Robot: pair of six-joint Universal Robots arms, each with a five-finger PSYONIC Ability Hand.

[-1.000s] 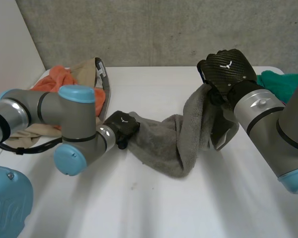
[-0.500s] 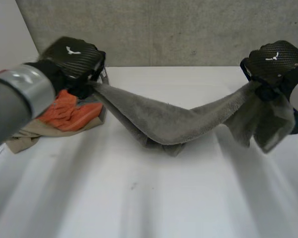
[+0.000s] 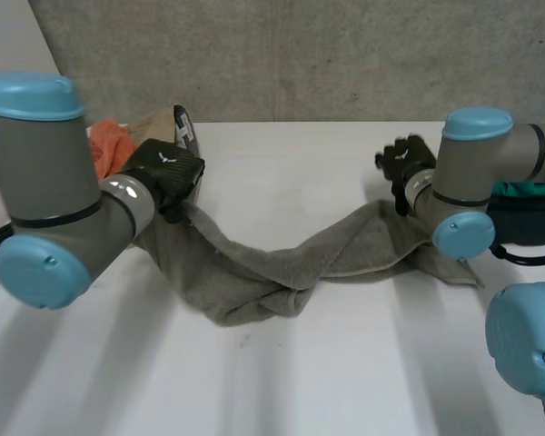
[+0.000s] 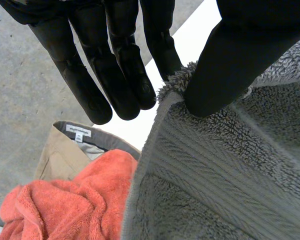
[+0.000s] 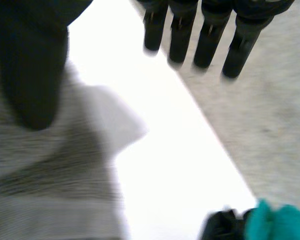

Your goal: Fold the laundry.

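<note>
- Where is the grey towel?
- On the table, strung like a sagging rope from left to right, with its middle bunched nearer the left.
- And the left hand?
- At the towel's left end. The thumb pinches the edge against one finger, and the other fingers are straight.
- The right hand?
- Low at the right end. Its fingers are released, straight and clear of the cloth, with the thumb over its edge.
- Anything else?
- An orange cloth and a beige garment at the far left, and a teal cloth on the right.
</note>
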